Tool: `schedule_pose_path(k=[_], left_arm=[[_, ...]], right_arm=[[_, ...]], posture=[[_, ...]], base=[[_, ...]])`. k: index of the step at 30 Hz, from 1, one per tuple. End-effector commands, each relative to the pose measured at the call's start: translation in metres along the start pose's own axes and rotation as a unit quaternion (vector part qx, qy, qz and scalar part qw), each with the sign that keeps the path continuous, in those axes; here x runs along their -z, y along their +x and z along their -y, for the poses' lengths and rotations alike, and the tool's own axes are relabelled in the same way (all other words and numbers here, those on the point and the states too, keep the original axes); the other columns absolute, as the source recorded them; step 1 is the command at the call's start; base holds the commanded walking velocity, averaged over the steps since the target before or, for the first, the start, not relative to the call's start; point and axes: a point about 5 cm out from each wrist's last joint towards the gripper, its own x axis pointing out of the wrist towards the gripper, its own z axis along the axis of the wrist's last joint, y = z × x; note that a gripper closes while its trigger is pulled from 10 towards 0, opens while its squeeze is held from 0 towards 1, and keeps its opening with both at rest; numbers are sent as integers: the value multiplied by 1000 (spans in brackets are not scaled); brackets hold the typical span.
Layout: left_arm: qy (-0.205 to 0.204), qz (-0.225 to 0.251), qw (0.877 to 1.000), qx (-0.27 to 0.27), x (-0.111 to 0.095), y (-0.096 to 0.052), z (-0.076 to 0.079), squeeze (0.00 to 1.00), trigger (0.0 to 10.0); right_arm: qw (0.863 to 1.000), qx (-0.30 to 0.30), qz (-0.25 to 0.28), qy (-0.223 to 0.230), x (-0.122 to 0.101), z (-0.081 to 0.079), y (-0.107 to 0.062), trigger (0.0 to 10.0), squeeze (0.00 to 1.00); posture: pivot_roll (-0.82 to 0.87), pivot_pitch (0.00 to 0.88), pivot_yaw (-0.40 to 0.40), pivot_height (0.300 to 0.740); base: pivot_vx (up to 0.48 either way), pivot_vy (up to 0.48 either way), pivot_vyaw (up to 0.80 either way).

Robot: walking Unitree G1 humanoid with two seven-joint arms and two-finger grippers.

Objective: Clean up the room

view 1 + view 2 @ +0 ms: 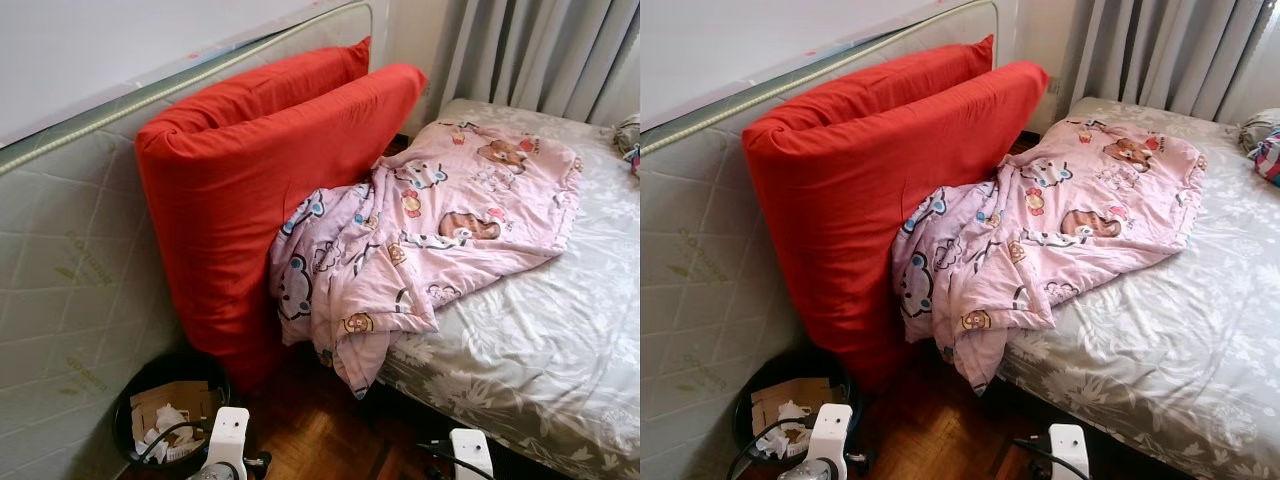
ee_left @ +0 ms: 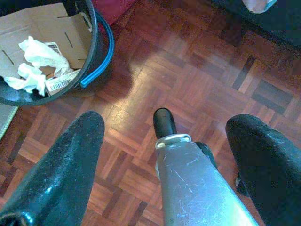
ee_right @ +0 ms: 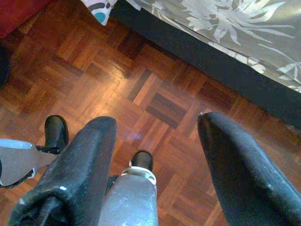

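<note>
- Bare mattress (image 1: 60,270) at nine o'clock stands on edge, stored against the wall.
- Black bin (image 1: 128,425) at seven o'clock holds cardboard and tissue.
- One folded red cushion leans on the mattress.
- Pink cartoon blanket (image 1: 420,220) spills off the bed (image 1: 540,330), needing folding.
- Left gripper (image 2: 164,141) and right gripper (image 3: 157,146) hang wide, empty, above the parquet floor (image 3: 155,80).

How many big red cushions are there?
1. The front half of the folded big red fabric cushion leans beside the bed; its back half stands behind it, against the upright mattress. More may be hidden.
</note>
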Motion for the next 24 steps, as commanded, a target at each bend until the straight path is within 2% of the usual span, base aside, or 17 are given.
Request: schedule_pose_path(k=[1,18,21,24], left_arm=[[4,-10,1000,-2,5,-1,-2,0,10000],[4,-10,1000,0,5,-1,-1,0,10000],[3,-10,1000,1,5,-1,-1,0,10000],[2,-10,1000,1,5,-1,-1,0,10000]], right_arm=[[1000,-4,4,-2,-1,-3,0,10000,0],[1000,-5,4,-6,-1,-2,0,10000,0],[1000,-5,4,-8,-2,-2,0,10000,0],[1000,-7,5,-10,-2,-2,0,10000,0]], posture=[[-21,17,21,740],[-20,18,18,740],[-20,18,18,740],[-20,19,17,740]], base=[[0,0,763],[0,0,32],[240,0,0],[261,0,521]])
